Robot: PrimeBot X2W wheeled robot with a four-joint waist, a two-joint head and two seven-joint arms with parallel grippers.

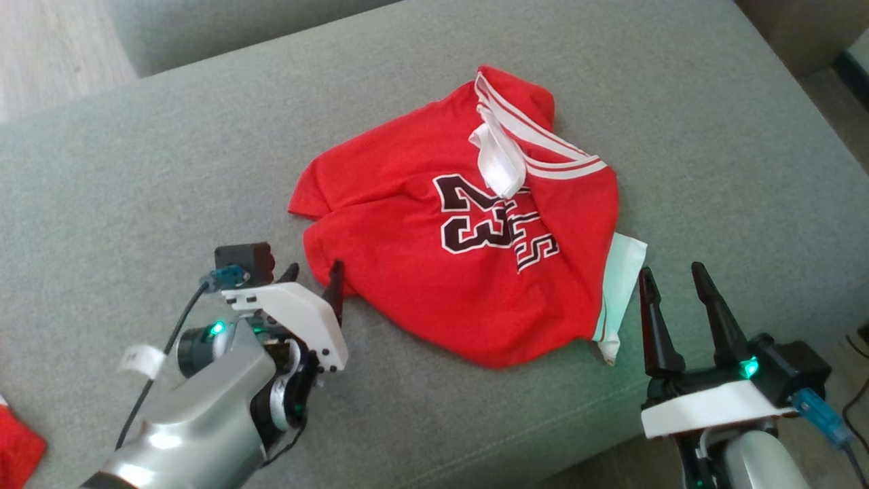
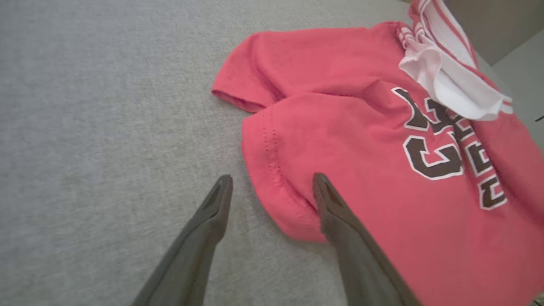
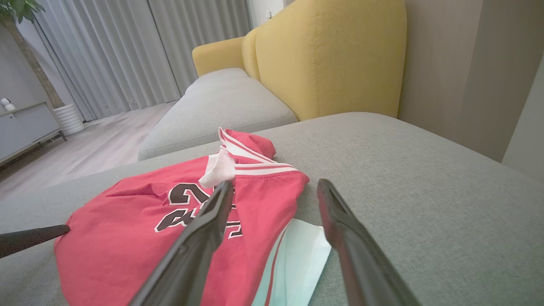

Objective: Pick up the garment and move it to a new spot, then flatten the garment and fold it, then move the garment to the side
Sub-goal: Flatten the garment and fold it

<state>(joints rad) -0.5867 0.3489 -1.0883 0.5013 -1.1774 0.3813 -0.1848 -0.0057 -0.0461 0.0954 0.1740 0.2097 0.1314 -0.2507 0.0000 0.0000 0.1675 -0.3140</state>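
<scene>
Two grippers stand at the near edge of the scene, one on each side of the garment (image 1: pixel 434 272). The left gripper (image 1: pixel 313 268) has its fingers spread apart and grasps nothing. In the left wrist view the near-left hem of the red shirt lies between the two fingers: one finger is over the cloth, the other over the bare cushion (image 1: pixel 170 170). The right gripper (image 1: pixel 672 272) is also spread wide and empty. It stands just beside the pale green-white corner that comes out from under the shirt at the near right, and it seems not to touch it.

I judge that the left arm is the nearer one, because the hem is already inside its fingers, while the cloth lies forward and to the left of the right fingers. The shirt is crumpled, with the white collar turned over the printed number. Its widest stretch goes left to right, from one gripper to the other, so one grip at each end could spread it flat.

Beyond the shirt the grey cushion is a soft woven fabric, and the cloth may drag on it. A small piece of red cloth (image 1: pixel 17 441) shows at the near left. Further away stand a yellow sofa back (image 3: pixel 331 55), a wooden floor (image 3: pixel 85 148) and long grey curtains (image 3: pixel 127 51).
</scene>
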